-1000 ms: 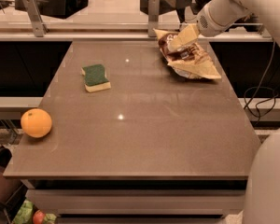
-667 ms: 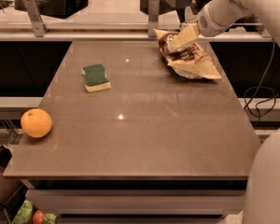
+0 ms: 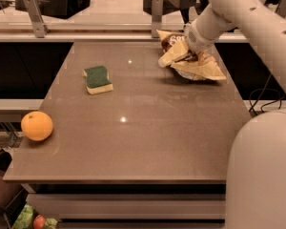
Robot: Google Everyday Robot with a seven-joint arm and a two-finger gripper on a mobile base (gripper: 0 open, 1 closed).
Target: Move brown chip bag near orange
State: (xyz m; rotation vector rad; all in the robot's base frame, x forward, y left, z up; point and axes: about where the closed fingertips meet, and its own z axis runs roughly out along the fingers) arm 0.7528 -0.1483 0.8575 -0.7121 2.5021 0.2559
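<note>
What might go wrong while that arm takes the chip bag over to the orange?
The orange sits right at the table's left edge; the arriving brown chip bag might nudge it off. The sponge lies roughly between bag and orange, so a low pass could drag it along. The gripper is over the middle of the crinkled bag, which may slip free.

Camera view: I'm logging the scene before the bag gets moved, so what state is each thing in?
brown chip bag: crumpled, at the far right corner of the table, under the gripper.
gripper: down on the bag's dark centre.
orange: whole, resting at the table's near left edge, far from the bag.
sponge: flat, green side up, nothing touching it.
</note>
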